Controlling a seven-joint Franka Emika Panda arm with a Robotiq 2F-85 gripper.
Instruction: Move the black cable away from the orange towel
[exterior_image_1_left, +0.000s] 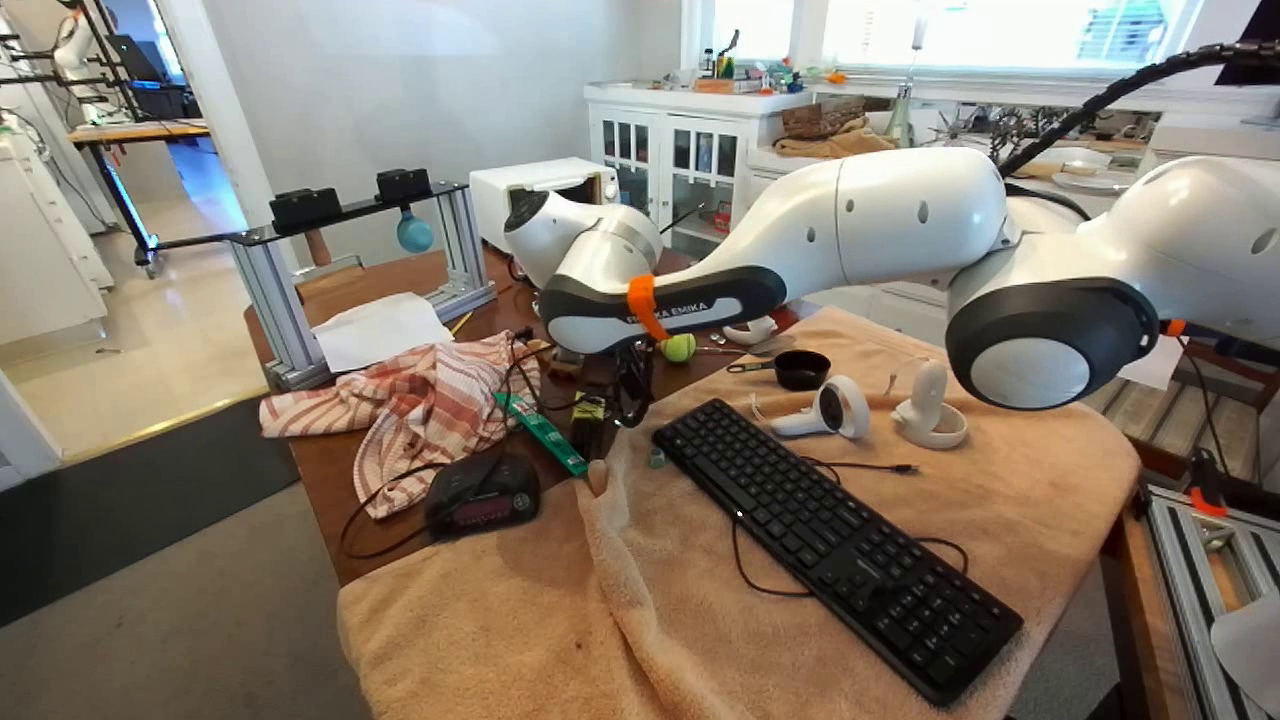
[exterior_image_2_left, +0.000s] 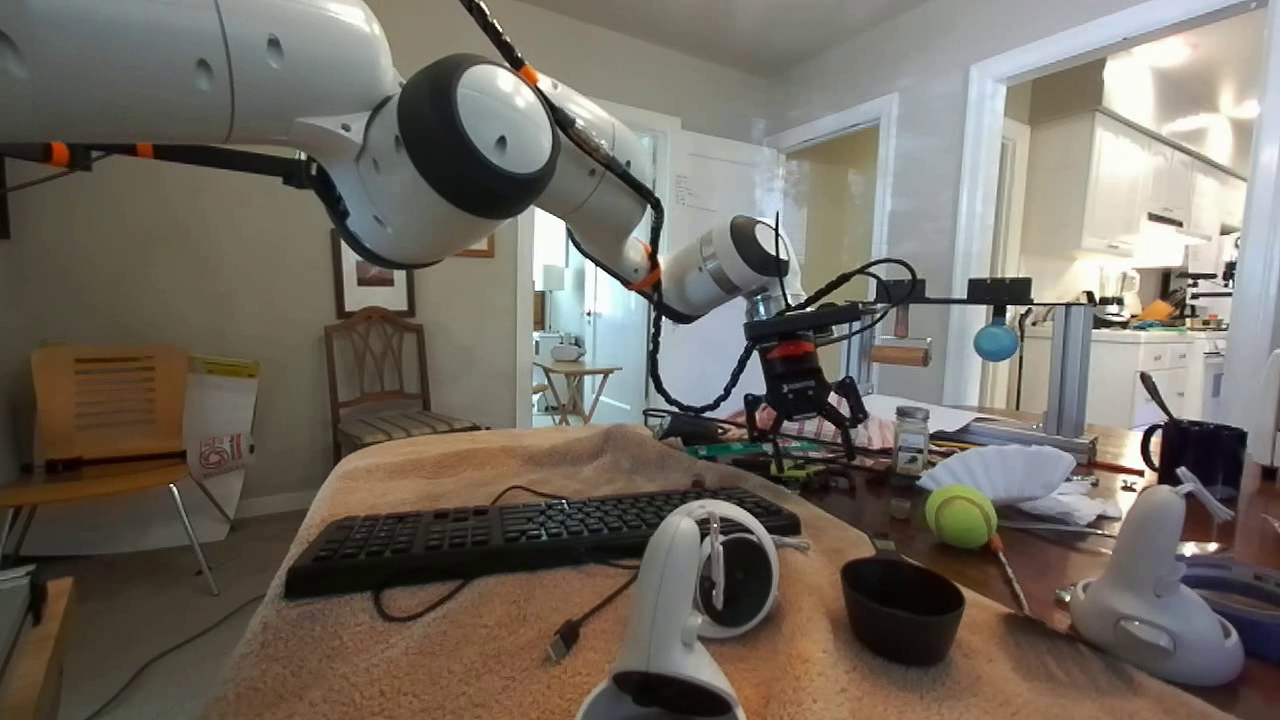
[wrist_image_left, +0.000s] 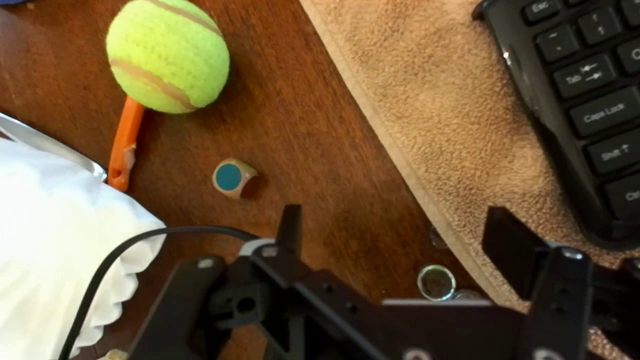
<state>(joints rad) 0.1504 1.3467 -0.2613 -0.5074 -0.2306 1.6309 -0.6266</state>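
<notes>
Reaching the thin black USB cable (exterior_image_1_left: 860, 465) — lying on the large peach-orange plush towel (exterior_image_1_left: 500, 630), apparently passing under the long black plastic keyboard (exterior_image_1_left: 840, 550) — likely wants the empty, wide-spread black two-finger gripper (wrist_image_left: 395, 235) brought across and lowered over the cable's free dark plug (exterior_image_2_left: 564, 638).

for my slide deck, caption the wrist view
Wrist view: open gripper above a wooden table, tennis ball at upper left, black keyboard on the orange towel at right.

peach-orange towel (exterior_image_1_left: 480, 620), black cable (exterior_image_1_left: 870, 466), red-and-white striped cloth (exterior_image_1_left: 425, 390)
</notes>
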